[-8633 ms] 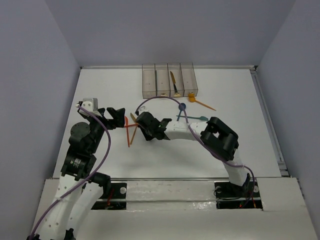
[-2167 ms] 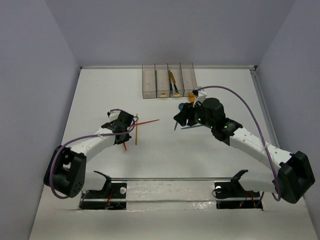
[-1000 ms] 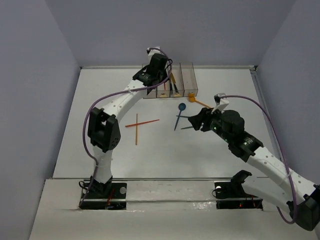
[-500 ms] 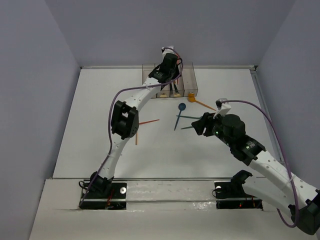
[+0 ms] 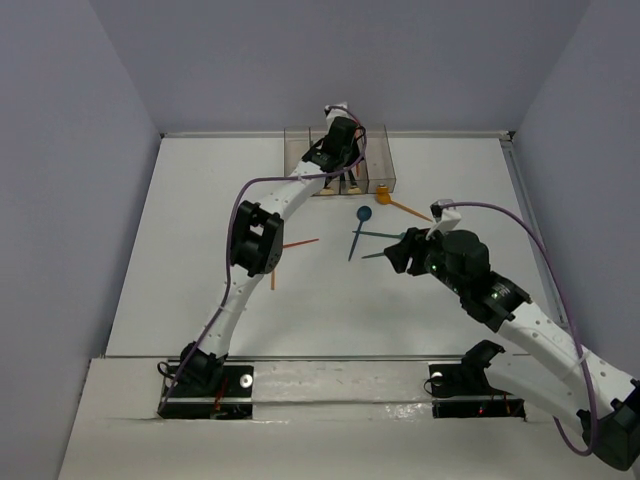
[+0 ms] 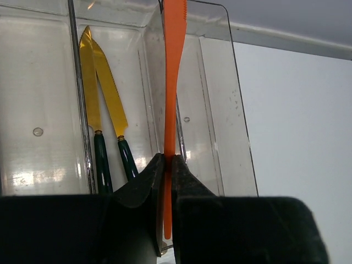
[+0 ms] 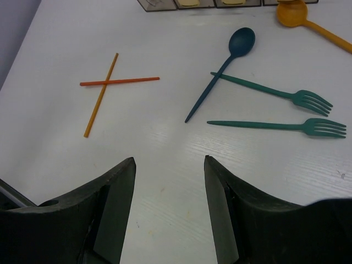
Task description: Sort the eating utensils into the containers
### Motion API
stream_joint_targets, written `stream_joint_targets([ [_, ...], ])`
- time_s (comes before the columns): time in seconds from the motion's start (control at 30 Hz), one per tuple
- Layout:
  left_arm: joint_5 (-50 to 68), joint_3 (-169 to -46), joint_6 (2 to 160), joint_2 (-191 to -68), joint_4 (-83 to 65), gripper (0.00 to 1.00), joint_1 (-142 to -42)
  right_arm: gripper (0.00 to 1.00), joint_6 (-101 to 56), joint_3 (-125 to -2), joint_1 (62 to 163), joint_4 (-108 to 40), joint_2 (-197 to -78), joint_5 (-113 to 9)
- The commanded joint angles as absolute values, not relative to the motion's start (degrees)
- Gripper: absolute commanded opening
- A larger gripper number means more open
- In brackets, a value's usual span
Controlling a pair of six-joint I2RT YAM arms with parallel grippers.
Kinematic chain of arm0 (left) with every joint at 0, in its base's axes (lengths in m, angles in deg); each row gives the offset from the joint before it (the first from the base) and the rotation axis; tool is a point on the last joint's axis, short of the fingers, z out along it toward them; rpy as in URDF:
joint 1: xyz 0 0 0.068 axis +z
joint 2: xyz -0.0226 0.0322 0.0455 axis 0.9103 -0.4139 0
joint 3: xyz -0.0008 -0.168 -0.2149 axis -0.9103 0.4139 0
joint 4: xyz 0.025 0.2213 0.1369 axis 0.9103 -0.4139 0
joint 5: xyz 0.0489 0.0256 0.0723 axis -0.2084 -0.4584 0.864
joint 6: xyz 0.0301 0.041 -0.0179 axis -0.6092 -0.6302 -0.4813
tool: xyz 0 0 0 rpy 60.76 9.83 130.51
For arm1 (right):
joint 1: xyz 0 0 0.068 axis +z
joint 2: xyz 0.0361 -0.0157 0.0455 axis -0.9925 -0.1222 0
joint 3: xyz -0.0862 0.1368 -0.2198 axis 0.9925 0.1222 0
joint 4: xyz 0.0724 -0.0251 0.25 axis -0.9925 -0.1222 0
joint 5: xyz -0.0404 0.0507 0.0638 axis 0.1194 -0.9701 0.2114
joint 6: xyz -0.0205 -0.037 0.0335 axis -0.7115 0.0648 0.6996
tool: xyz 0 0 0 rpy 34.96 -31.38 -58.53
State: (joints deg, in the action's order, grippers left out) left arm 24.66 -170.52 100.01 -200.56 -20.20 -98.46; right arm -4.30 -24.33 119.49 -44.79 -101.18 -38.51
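Note:
My left gripper (image 6: 168,159) is shut on an orange knife (image 6: 171,82), which stands lengthwise over the divider between two right-hand bins of the clear containers (image 6: 239,110). Two gold-bladed, dark-green-handled knives (image 6: 102,93) lie in the bin to the left of it. In the top view the left gripper (image 5: 338,150) hangs over the containers (image 5: 297,165) at the back. My right gripper (image 7: 169,162) is open above bare table. Ahead of it lie a blue spoon (image 7: 220,74), two teal forks (image 7: 269,92) (image 7: 275,126), an orange spoon (image 7: 300,16) and two crossed orange sticks (image 7: 118,82).
The left arm (image 5: 255,235) stretches across the middle of the table and covers part of the crossed sticks (image 5: 298,243). The right gripper (image 5: 395,250) hovers beside the forks (image 5: 385,236). Walls close in the table on the left, right and back.
The left gripper has carried the orange knife to the right along the row of bins. The right arm has hardly moved and its jaws stay open.

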Motion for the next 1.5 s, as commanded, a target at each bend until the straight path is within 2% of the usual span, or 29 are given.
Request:
stream_joint_targets([
  [0.0, 25.08, -170.04, 100.52, -198.38, -17.09, 0.16, -98.25, 0.59, -5.50, -24.97, 120.07, -43.15, -102.31, -37.61],
  [0.17, 25.79, -168.36, 100.17, -197.15, -16.39, 0.39, -98.25, 0.59, -5.59, -24.63, 120.07, -42.54, -102.49, -36.91],
  [0.47, 25.61, -168.89, 98.50, -193.55, -17.00, 0.57, -97.72, 0.59, -5.85, -27.43, 120.07, -43.32, -104.77, -35.59],
  [0.6, 23.60, -170.12, 96.39, -187.68, -16.56, 0.63, -97.72, 0.58, -6.64, -29.10, 120.07, -44.03, -106.00, -34.80],
  [0.73, 21.65, -169.95, 93.41, -178.54, -15.95, 0.72, -97.72, 0.58, -7.43, -30.77, 120.07, -43.76, -109.51, -35.76],
  [0.9, 22.44, -153.28, 90.50, -157.23, -13.05, 0.88, -97.72, 0.58, -7.00, -33.06, 120.07, -42.89, -114.08, -37.17],
  [1.03, 24.11, -133.60, 90.41, -139.62, -8.94, 0.97, -97.72, 0.58, -5.59, -33.76, 120.07, -39.20, -118.38, -40.50],
  [1.07, 24.47, -125.47, 90.67, -132.88, -8.40, 0.99, -97.72, 0.59, -5.59, -34.98, 120.07, -39.28, -121.18, -41.82],
  [1.23, 28.76, -102.76, 89.53, -114.65, -10.67, 0.99, -97.72, 0.62, -4.98, -41.22, 122.87, -40.16, -130.85, -42.97],
  [1.4, 32.90, -90.60, 88.04, -99.79, -17.78, 0.99, -97.72, 0.65, -2.52, -47.20, 129.99, -39.46, -139.64, -38.94],
  [1.47, 35.88, -86.83, 87.25, -93.37, -21.47, 0.99, -97.72, 0.68, -1.46, -52.29, 133.06, -40.24, -146.58, -36.05],
])
